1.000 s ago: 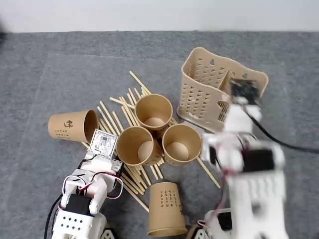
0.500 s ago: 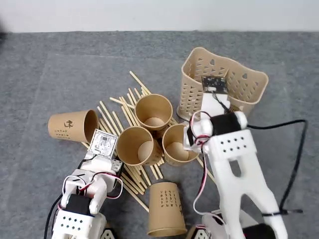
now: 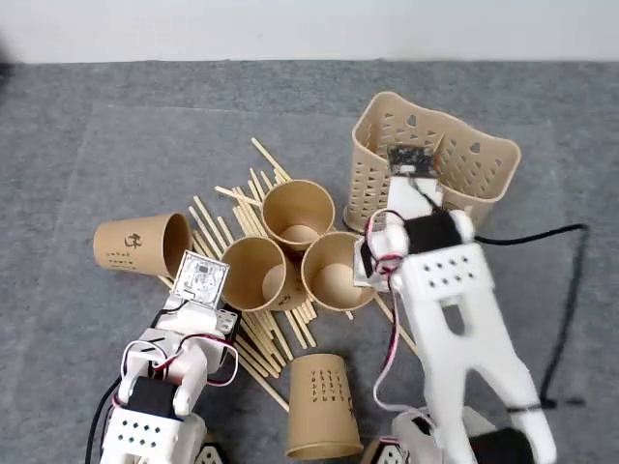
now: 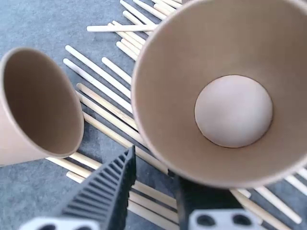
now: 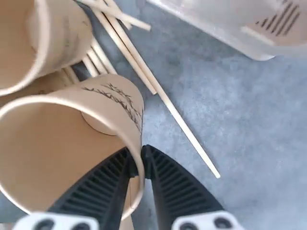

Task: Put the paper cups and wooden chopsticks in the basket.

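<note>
Three paper cups cluster mouth-up on a pile of wooden chopsticks (image 3: 253, 206). My right gripper (image 5: 141, 160) is shut on the rim of the right-hand cup (image 3: 334, 274), one finger inside the wall and one outside. The beige basket (image 3: 430, 166) stands just behind that arm. My left gripper (image 4: 154, 167) is open at the near side of the pile, its fingertips just under the rim of the middle cup (image 4: 225, 91). A third cup (image 3: 298, 215) stands behind these two. Another cup (image 3: 140, 244) lies on its side at the left. A further cup (image 3: 324, 404) lies on its side near the front.
The grey mat (image 3: 116, 155) is bare at the far left and to the right of the basket. Loose chopsticks (image 5: 158, 91) lie between the held cup and the basket's base (image 5: 230, 24).
My right arm swung from the basket side over to the right-hand cup and took hold of its rim. That cup and the middle cup slid a little to the left. The left arm stayed still.
</note>
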You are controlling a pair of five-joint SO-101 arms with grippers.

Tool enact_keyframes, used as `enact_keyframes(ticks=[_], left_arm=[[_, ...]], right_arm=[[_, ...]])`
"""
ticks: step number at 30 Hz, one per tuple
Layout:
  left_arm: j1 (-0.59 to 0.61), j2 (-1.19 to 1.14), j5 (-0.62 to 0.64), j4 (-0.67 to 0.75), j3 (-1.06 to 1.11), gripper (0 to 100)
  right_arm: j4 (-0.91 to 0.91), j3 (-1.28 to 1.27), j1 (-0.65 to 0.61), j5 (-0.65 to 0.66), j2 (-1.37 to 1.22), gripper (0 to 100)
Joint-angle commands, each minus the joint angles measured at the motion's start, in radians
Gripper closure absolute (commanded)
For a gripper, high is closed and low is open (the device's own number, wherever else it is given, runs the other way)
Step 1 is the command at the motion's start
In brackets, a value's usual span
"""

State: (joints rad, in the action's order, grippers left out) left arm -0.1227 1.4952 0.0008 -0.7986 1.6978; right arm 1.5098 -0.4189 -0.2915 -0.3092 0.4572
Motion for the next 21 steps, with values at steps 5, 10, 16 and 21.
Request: enact_keyframes(ticks=[5, 10, 16, 21], left_arm=[[-0.005, 0.009, -0.008, -0.003, -0.007, 89], [-0.005, 0.009, -0.008, -0.003, -0.007, 89], [-0.005, 0.009, -0.008, -0.003, -0.007, 89], [-0.005, 0.009, -0.008, -0.003, -0.007, 89]], right_arm=[[0.252, 0.344, 0.008, 0.163, 0.153, 98.9], [0.274, 0.603, 0.110, 0.187, 0.151, 98.9], [0.203, 0.755, 0.205, 0.190, 0.150, 98.9], [0.110, 0.758, 0.344, 0.244, 0.094, 98.9]])
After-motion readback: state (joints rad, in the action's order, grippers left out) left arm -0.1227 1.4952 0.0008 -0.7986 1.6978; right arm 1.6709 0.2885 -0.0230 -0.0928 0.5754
